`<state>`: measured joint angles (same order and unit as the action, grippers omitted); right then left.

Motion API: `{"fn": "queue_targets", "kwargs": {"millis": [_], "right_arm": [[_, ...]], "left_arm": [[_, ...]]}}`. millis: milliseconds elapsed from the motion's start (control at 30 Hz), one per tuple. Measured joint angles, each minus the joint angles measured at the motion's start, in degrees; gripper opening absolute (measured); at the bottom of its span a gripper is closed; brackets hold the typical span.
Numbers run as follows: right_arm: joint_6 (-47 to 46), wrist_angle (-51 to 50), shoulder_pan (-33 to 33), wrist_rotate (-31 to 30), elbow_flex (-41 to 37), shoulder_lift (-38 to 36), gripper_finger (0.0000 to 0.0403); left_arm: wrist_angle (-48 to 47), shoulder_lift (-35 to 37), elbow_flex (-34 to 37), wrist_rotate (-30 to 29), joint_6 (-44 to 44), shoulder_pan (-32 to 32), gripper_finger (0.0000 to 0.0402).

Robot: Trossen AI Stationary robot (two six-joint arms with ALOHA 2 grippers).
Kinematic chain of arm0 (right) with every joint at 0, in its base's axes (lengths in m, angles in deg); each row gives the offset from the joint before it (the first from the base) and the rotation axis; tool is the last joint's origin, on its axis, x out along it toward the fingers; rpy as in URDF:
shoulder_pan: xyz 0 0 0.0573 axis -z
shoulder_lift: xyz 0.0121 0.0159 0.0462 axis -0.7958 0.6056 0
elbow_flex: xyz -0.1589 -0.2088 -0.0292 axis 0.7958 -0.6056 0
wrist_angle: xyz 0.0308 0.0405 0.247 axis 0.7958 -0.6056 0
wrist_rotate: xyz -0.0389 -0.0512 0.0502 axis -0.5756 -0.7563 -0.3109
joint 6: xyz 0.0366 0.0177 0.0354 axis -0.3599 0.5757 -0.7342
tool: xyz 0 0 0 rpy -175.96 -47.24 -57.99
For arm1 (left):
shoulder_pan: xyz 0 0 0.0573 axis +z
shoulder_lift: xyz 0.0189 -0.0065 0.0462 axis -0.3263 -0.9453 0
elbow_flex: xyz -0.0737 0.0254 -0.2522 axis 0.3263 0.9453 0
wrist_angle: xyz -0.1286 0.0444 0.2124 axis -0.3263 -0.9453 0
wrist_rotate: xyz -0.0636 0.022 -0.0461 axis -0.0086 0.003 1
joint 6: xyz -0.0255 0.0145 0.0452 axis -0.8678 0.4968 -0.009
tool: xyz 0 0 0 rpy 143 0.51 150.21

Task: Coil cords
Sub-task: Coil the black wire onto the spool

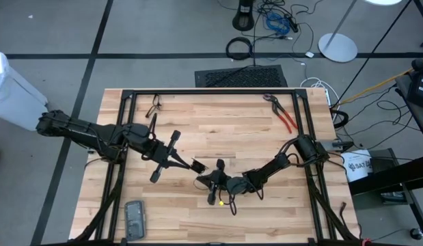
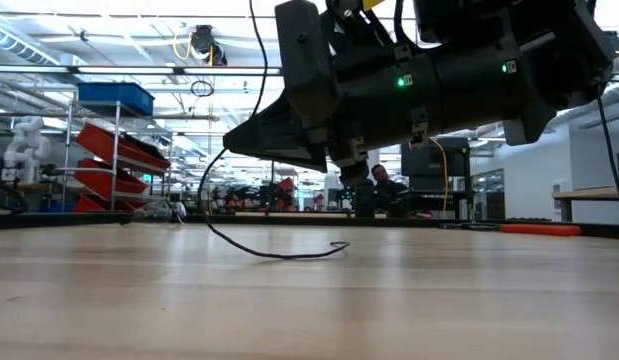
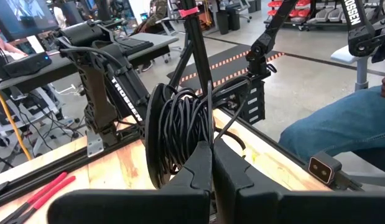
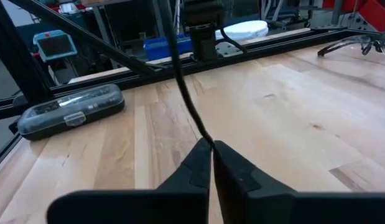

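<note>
The thin black cord is partly wound into a coil (image 3: 173, 134) of several turns, which stands ahead of my left gripper (image 3: 211, 158); that gripper is shut on a strand near the table's middle (image 1: 197, 165). A strand (image 3: 236, 118) leaves the coil toward my right arm. My right gripper (image 4: 212, 146) is shut on a single strand of the cord (image 4: 180, 74), just right of and nearer than the left one (image 1: 210, 182). A slack part of the cord lies on the table (image 2: 284, 253), also seen beside my right gripper (image 1: 232, 203). My left gripper pinches a single strand of the cord between its two fingers, at one side of the ring. The coil stands on edge ahead of the fingertips. My right gripper pinches one strand (image 4: 206, 140) between its fingertips. The strand runs nearly straight away from the fingers, clear of the table there.
Red-handled pliers (image 1: 285, 117) lie at the far right. A dark flat case (image 1: 134, 219) lies at the near left, also in the right wrist view (image 4: 68, 112). Glasses (image 1: 155, 104) lie at the far left. A black frame (image 1: 211, 91) borders the table.
</note>
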<state>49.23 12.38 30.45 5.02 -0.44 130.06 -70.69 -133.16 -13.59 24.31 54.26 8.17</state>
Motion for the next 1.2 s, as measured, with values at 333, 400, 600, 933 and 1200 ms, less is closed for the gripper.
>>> {"fn": "queue_targets", "kwargs": {"millis": [333,400,600,933,1200], "right_arm": [[0.88,-6.04,-3.56,1.68,-0.07,-3.51,0.0001],[3.29,-10.29,-4.92,4.96,-0.07,-5.80,0.0001],[9.55,-24.08,-8.84,7.83,-0.07,-15.75,0.0000],[15.40,-34.61,-10.97,-2.54,-0.04,-30.68,0.0000],[23.73,-34.18,-7.09,-5.04,3.54,-33.24,0.0000]], "left_arm": [[-4.08,0.00,-0.01,0.00,-0.10,-0.03,0.0002],[-5.15,0.00,-0.01,0.00,-0.13,-0.03,0.0002],[-7.15,0.00,-0.02,0.32,-0.50,-0.03,0.0002],[-7.38,0.00,0.00,4.31,-2.05,-0.03,0.0002],[-5.75,-0.35,-0.02,8.66,-3.51,-0.03,0.0002]]}}
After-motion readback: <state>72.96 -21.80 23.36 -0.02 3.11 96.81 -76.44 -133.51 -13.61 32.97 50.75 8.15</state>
